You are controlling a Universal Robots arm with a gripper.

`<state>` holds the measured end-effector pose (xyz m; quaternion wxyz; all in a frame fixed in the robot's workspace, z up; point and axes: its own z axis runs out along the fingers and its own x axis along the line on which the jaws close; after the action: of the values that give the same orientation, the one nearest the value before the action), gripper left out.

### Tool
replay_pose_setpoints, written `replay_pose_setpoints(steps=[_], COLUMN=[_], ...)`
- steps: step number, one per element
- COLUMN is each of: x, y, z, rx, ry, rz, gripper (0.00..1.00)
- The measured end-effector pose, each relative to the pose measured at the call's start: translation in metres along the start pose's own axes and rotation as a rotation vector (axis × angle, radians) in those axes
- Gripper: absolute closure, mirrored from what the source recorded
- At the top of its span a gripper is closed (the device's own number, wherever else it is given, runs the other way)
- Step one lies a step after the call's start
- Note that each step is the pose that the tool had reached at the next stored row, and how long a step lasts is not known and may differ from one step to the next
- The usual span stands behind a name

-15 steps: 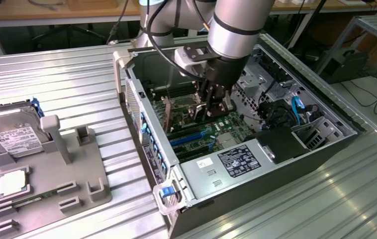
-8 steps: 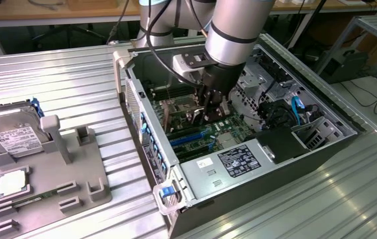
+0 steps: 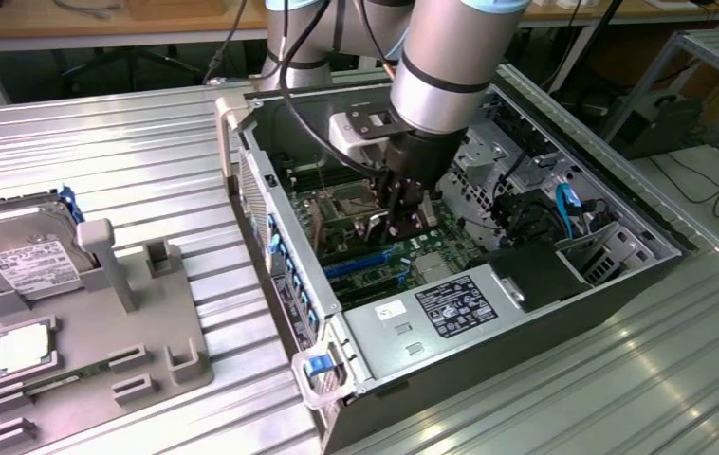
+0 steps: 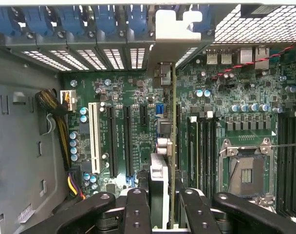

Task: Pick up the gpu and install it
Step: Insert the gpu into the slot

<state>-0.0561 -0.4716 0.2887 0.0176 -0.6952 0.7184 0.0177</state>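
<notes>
table (image 3: 106, 142): ribbed metal top that carries everything.
holder (image 3: 176, 332): grey tray at the exterior view's left, standing apart from the case.
drive (image 3: 25, 261): silver with a white label, propped at a tilt in the holder's far corner.
CPU (image 3: 25, 346): small square silver chip, lying flat in a holder pocket just nearer the camera than the drive.
case (image 3: 265, 218): black tower lying on its side, open side up, to the right of the holder.
latches (image 4: 70, 19): row of blue clips along the case's rear slot openings.
board (image 4: 235, 97): green, on the case floor; it has a white slot (image 4: 94, 136), black slots beside that, and an empty socket (image 4: 246, 170).
arm (image 3: 454, 57): silver tube reaching down from above into the middle of the case.
gripper (image 3: 404, 213): low inside the case, over the board.
gpu (image 4: 173, 146): thin card seen edge-on in the wrist view. It stands upright over the board, between the black slots and the memory slots. Its silver bracket (image 4: 172, 24) meets the rear wall next to the latches. Whether its edge sits in a slot cannot be told.
jaws: pinching the gpu, with a black finger (image 4: 137, 209) on each face of the card.
PSU (image 3: 449, 303): silver box with a label, at the case's near end.
cable (image 3: 566, 209): blue, toward the case's right side in the exterior view.
</notes>
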Motion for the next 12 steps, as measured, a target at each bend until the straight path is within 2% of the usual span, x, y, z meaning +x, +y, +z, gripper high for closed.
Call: replay_pose_setpoints(steps=[12], x=[0.002], y=[0.0042], z=[0.0138], rx=[0.0], ry=[-0.0001], rz=[0.0], gripper=[0.71])
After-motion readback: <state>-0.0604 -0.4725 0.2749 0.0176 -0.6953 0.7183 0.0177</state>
